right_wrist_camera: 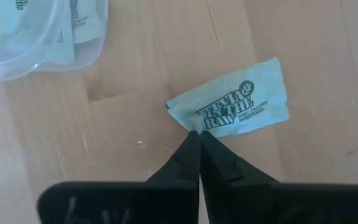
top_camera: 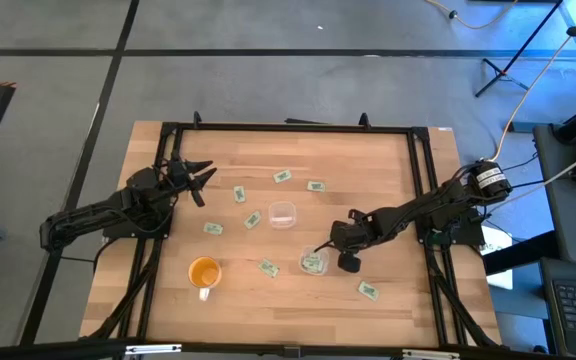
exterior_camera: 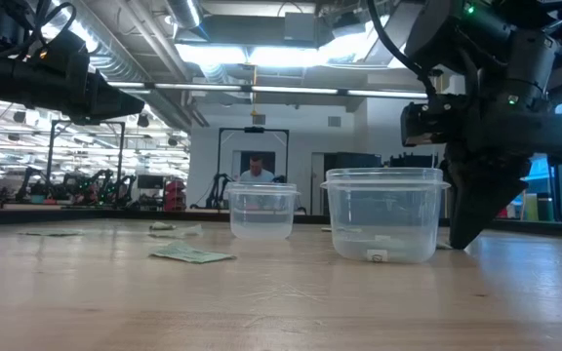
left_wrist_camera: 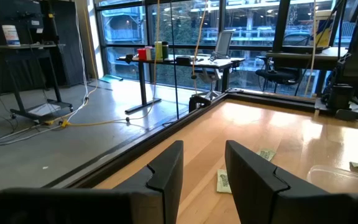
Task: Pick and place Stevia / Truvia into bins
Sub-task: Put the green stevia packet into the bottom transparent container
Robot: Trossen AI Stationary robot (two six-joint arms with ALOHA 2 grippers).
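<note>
pale wooden table (top_camera: 388,190) with a smooth, slight sheen; clear glossy plastic bin (right_wrist_camera: 36,37); matt paper packet (right_wrist_camera: 238,102).

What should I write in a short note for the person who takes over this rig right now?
Right gripper: fingers shut, tips at the edge of a Stevia packet lying on the table beside the near clear cup; whether it is gripped cannot be told.
Left gripper: open, waiting over the table's far left part.
Done: the near clear cup already holds packets. The far clear cup looks empty.
Left: several loose packets lie on the wood, for example. The orange cup is not a bin.
</note>
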